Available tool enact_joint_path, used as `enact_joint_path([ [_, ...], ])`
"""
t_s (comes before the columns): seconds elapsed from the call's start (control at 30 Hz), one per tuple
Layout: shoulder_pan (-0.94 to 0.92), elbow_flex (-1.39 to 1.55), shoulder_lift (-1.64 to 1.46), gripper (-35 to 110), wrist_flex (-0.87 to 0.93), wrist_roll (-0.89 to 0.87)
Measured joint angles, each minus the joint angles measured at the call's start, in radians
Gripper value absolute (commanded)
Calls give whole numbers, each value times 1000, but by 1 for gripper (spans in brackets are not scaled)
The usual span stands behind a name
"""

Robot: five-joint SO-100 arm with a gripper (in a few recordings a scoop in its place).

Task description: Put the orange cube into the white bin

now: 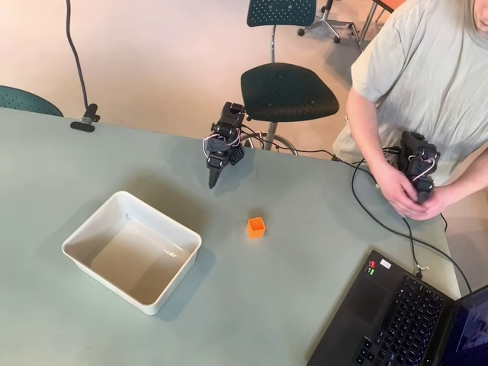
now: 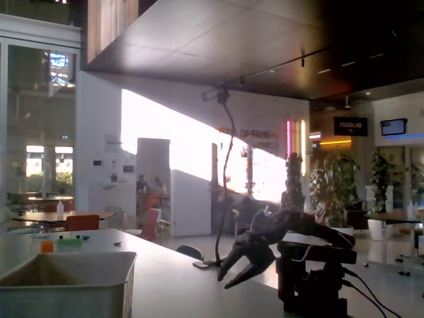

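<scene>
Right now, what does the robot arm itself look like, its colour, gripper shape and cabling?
The arm is black all over, with boxy motor housings. Its gripper tapers to a dark, pointed tip in the overhead view; in the fixed view it shows two claw-like fingers in silhouette. Thin pale wires loop along the wrist, and black cables trail from the base across the table.

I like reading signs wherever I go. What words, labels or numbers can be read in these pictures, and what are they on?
"OF FAME": orange lettering on the far wall in the fixed view; whatever precedes it is hidden.
"FOODLAB": black hanging sign, small and somewhat blurred.
Laptop stickers and keys in the overhead view: too small to read.
Orange cube, white bin and the robot's hand: no lettering visible.
</scene>
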State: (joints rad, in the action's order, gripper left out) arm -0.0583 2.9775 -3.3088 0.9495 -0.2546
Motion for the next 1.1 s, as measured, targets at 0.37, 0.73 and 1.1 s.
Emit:
enact_joint_path([
  [0.37,5,-31,0,10,-344,-2],
  [0.73,48,-509,488,10,-109,-3],
  [1.1,327,-1104,1327,10,287,124],
])
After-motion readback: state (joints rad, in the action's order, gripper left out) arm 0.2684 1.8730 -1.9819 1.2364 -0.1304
